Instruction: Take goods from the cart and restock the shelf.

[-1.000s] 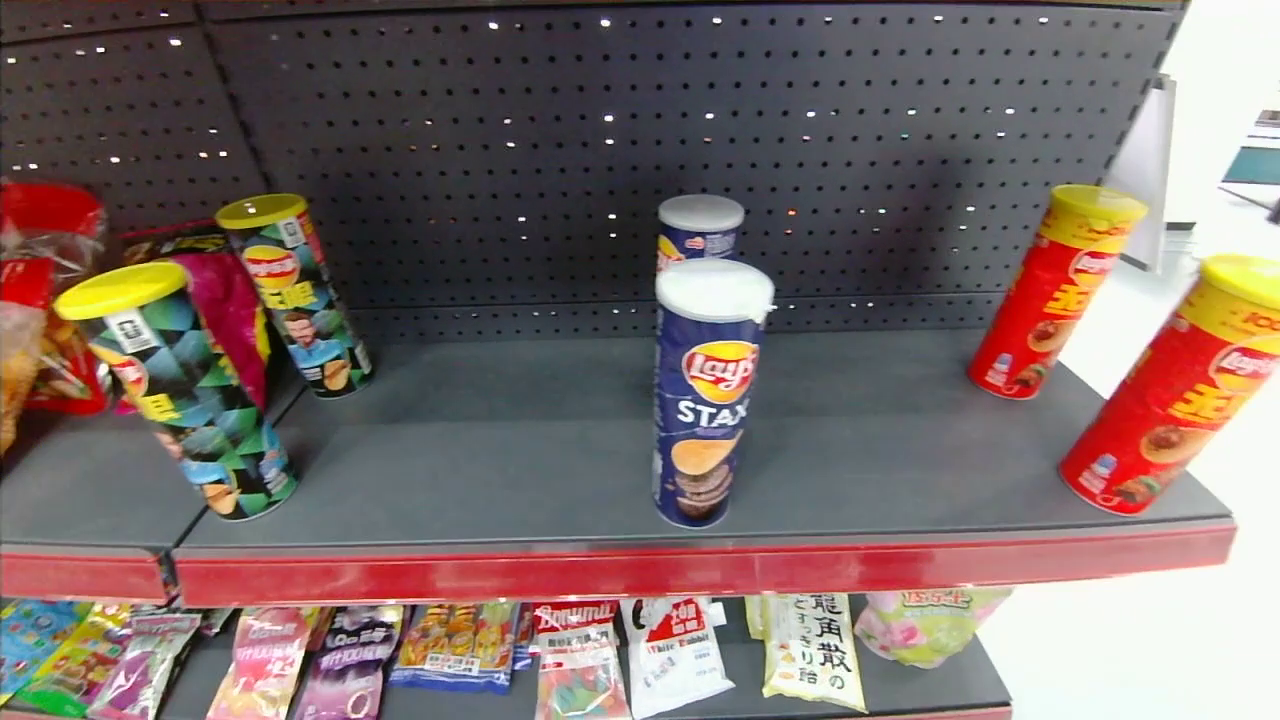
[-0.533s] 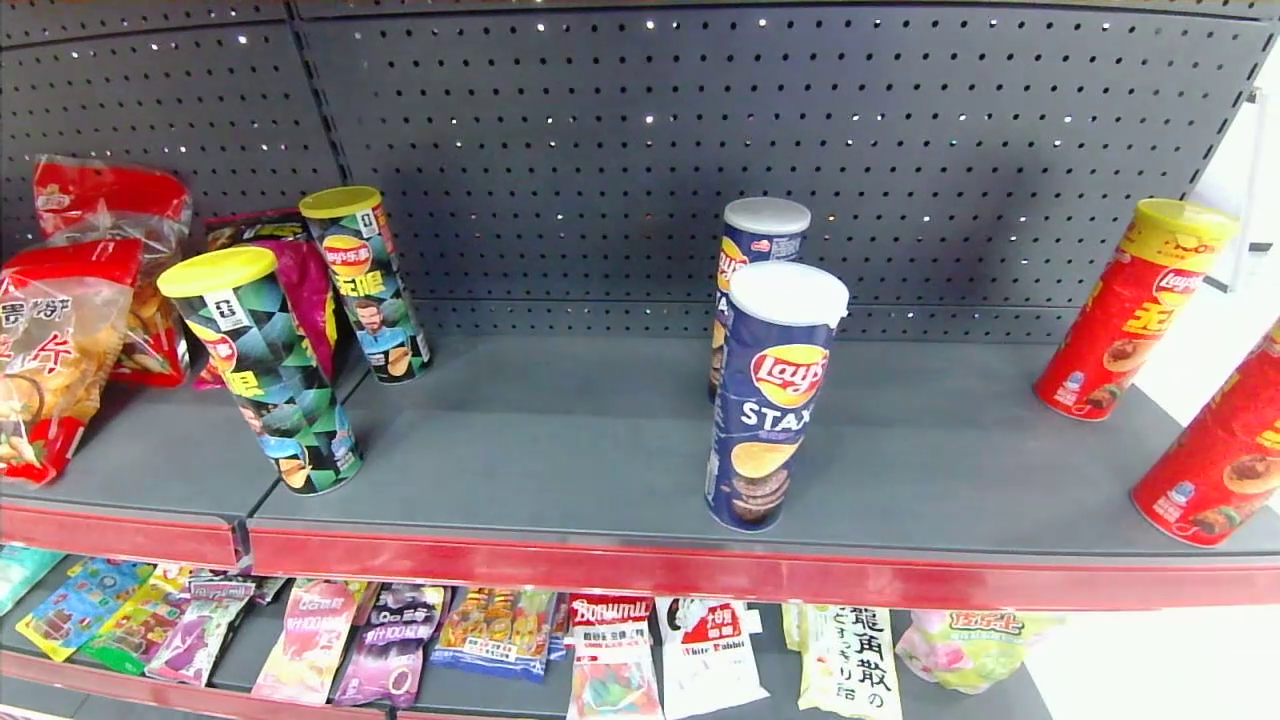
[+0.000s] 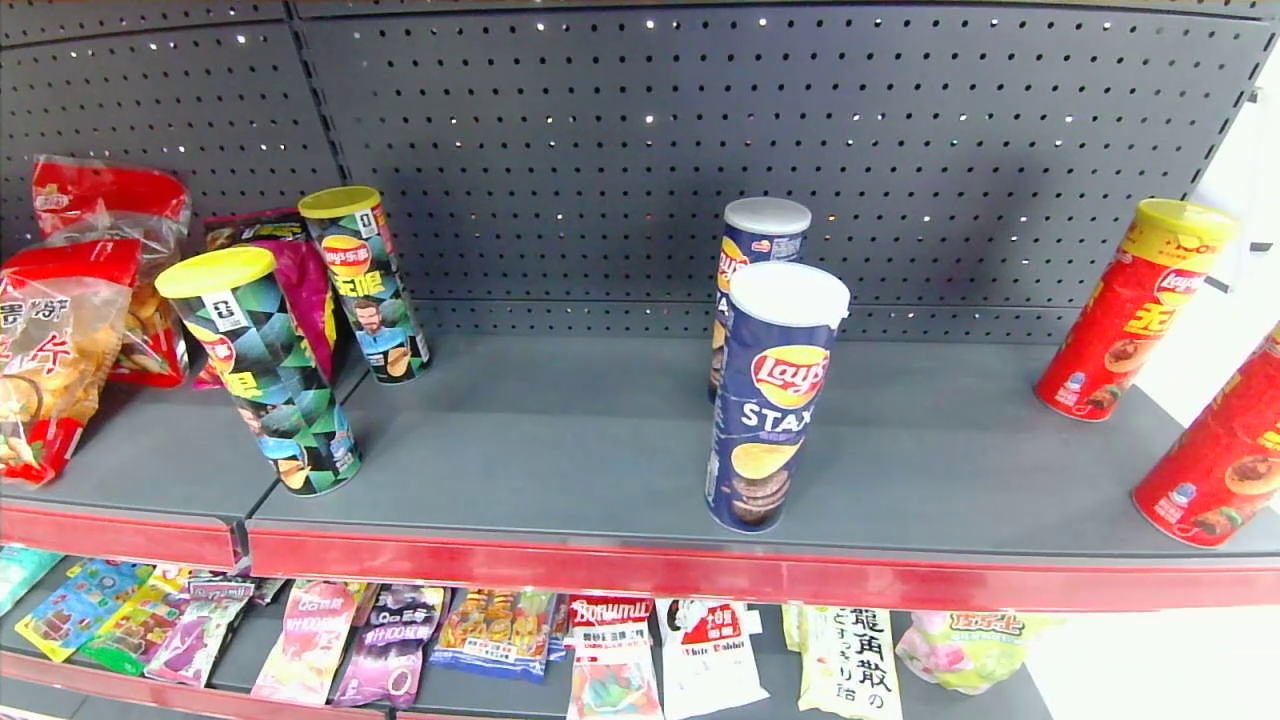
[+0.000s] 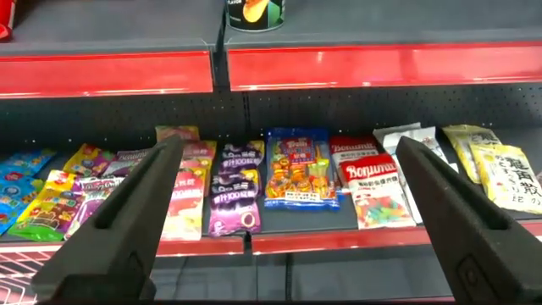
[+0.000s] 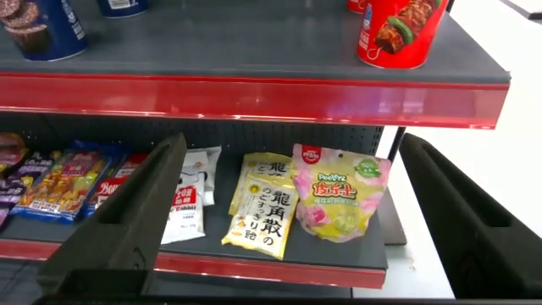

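A dark blue chip can [image 3: 765, 400] with a white lid stands near the front of the grey shelf [image 3: 560, 450], a second blue can [image 3: 760, 235] right behind it. Two red cans [image 3: 1130, 310] [image 3: 1220, 450] stand at the right end. Two green-patterned cans with yellow lids [image 3: 260, 370] [image 3: 365, 285] stand at the left. My left gripper [image 4: 288, 148] is open and holds nothing, level with the lower shelf of candy bags [image 4: 301, 165]. My right gripper [image 5: 295, 144] is open and holds nothing, below the shelf's red front lip [image 5: 254, 93].
Red snack bags [image 3: 70, 320] lean at the far left of the shelf. Perforated back panel [image 3: 640, 150] behind. Bare shelf room lies between the green cans and the blue cans. The lower shelf holds several flat bags [image 3: 600, 660]. White floor past the shelf's right end [image 5: 474, 212].
The head camera turned to the left a second ago, bringing the red bags into view; since half a second ago it is still. Nothing on the shelf has moved.
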You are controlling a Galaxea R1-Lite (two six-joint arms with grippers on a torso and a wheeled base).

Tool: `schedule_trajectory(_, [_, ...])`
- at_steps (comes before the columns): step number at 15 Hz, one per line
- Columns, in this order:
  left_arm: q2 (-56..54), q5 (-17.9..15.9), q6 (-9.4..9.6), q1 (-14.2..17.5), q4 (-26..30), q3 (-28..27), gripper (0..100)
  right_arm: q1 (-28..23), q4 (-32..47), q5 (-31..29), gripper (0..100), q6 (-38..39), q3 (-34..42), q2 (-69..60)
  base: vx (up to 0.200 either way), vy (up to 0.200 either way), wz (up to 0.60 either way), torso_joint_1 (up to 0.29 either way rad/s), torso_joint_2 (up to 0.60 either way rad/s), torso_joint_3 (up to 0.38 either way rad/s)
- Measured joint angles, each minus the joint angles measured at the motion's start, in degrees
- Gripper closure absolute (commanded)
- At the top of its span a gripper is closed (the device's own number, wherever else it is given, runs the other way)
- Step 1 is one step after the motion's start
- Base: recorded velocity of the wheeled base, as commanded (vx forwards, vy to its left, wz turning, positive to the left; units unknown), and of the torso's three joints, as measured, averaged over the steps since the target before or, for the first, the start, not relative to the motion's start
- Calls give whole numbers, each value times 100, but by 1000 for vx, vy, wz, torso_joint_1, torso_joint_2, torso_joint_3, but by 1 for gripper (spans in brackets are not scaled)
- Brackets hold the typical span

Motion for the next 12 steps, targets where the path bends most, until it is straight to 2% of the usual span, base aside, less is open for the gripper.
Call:
schedule_trajectory(3, [0, -1, -6, 0, 0, 2, 0, 9, -65, 41, 0, -18, -84, 34, 0, 0, 0, 0, 0, 0])
schedule_trajectory(6, [0, -1, -15, 0, 0, 2, 0, 391, -223, 364, 0, 184, -1624, 1031, 0, 0, 0, 0, 0, 0])
schedule_trajectory(7, [0, -1, -12, 0, 0, 2, 0, 511, -254, 427, 0, 211, -1847, 1282, 0, 0, 0, 0, 0, 0])
schedule_trajectory(9, [0, -4, -15, -2, 0, 2, 0, 1106, -390, 775, 0, 279, -2338, 2386, 0, 0, 0, 0, 0, 0])
schedule_trajectory(12, [2, -1, -17, 0, 0, 2, 0, 1858, -524, 1174, 0, 305, -2614, 3694, 0, 0, 0, 0, 0, 0])
